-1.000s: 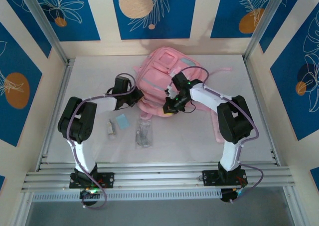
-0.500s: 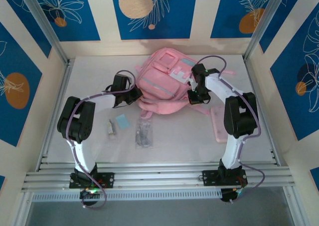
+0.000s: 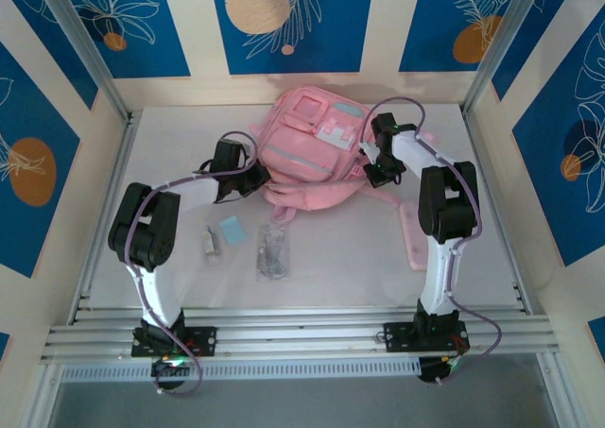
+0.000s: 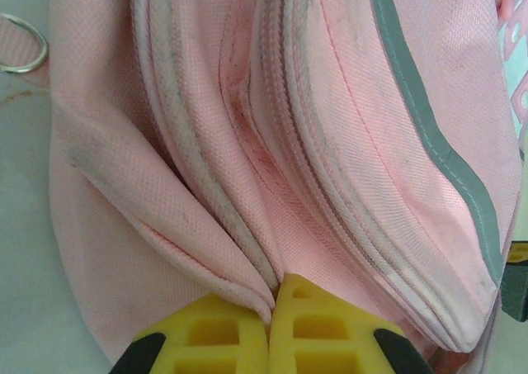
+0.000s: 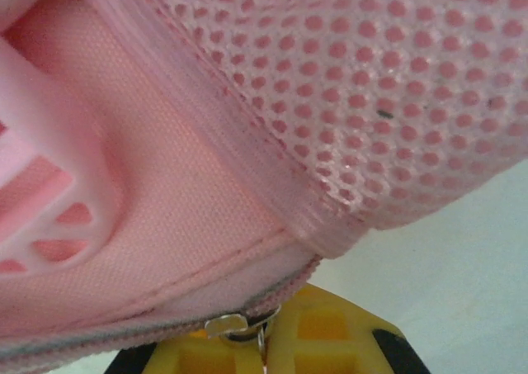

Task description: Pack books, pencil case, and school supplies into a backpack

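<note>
Right gripper (image 3: 375,171) swung farther back, pinched on backpack (image 3: 312,143) zipper edge; left gripper (image 4: 271,298) clamped on backpack fold

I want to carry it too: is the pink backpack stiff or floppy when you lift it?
Probably floppy: the backpack bunches into soft folds where the left tool pinches it. It lies fairly flat, so it is likely light and saggy.

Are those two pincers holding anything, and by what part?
Both hold the backpack: the left pincer pinches a fabric fold, the right pincer grips its zipper pull.
</note>
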